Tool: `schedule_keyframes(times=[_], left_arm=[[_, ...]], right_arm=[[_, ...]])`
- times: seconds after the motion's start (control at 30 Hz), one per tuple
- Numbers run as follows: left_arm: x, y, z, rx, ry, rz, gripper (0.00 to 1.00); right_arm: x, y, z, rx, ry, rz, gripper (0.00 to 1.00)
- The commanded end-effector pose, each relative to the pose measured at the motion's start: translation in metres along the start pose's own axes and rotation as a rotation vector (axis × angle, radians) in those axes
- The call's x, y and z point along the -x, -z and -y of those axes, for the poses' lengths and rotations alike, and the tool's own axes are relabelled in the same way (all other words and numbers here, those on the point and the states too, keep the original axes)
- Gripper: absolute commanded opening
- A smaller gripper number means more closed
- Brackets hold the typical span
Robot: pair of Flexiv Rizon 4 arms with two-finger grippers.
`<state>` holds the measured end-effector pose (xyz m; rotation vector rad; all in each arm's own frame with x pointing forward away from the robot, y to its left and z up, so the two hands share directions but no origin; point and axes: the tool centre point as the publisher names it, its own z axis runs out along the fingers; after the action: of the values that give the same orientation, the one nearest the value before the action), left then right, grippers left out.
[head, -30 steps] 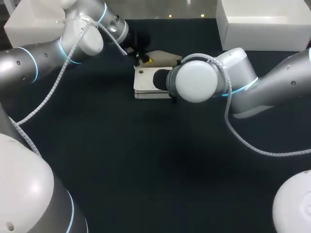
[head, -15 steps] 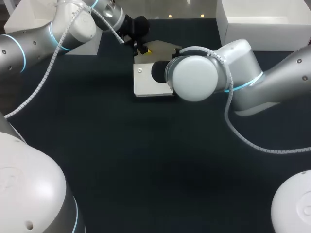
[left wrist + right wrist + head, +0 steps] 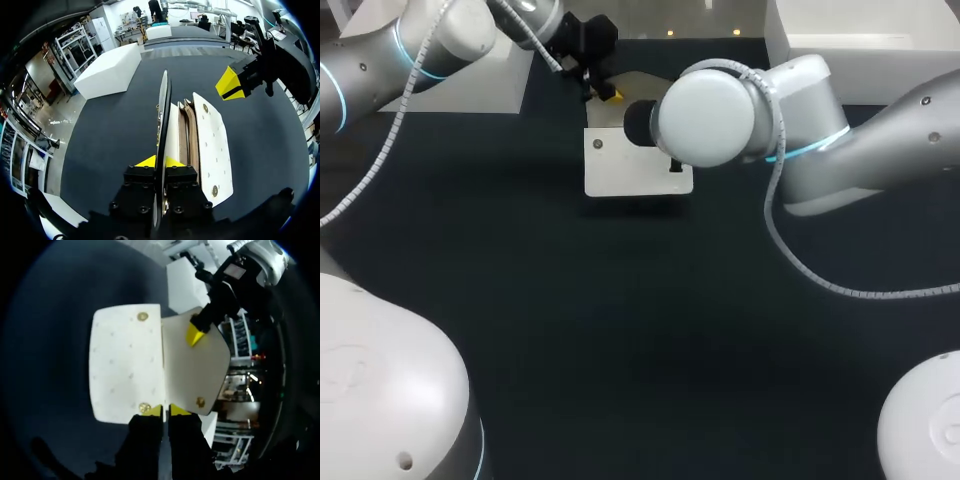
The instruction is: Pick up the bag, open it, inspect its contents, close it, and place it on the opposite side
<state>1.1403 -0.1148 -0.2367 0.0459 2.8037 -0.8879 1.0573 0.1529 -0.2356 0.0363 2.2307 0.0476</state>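
1. The white bag was at the far middle of the dark counter; you could not tell whether it rested there or hung just above.
2. Its flap stood raised off the body.
3. Your left end effector was clamped on the flap's free edge, one yellow tip on each face.
4. Your right end effector gripped the bag's side edge at the hinge line, fingers nearly together.
5. Brown inner pockets showed between flap and body.
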Motion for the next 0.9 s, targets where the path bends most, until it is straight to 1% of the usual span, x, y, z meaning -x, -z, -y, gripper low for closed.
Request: schedule_keyframes(times=[0.03,0.33,0.5,0.67,0.9], left_arm=[[-0.012,0.009,0.003,0.006,0.000,0.018,0.00],[-0.021,0.014,0.005,-0.001,0.011,-0.005,0.00],[-0.024,0.015,0.006,0.000,0.010,-0.003,0.00],[-0.025,0.014,0.007,0.009,0.021,0.003,0.00],[-0.026,0.015,0.009,0.006,0.036,0.001,0.00]], right_arm=[[0.004,-0.011,-0.001,-0.002,0.000,-0.002,0.00],[0.015,-0.032,0.004,-0.006,-0.006,-0.028,0.00],[0.017,-0.035,0.000,0.004,0.006,-0.038,0.00],[0.013,-0.036,-0.005,0.014,0.022,-0.051,0.00],[0.001,-0.042,-0.011,0.025,0.039,-0.077,0.00]])
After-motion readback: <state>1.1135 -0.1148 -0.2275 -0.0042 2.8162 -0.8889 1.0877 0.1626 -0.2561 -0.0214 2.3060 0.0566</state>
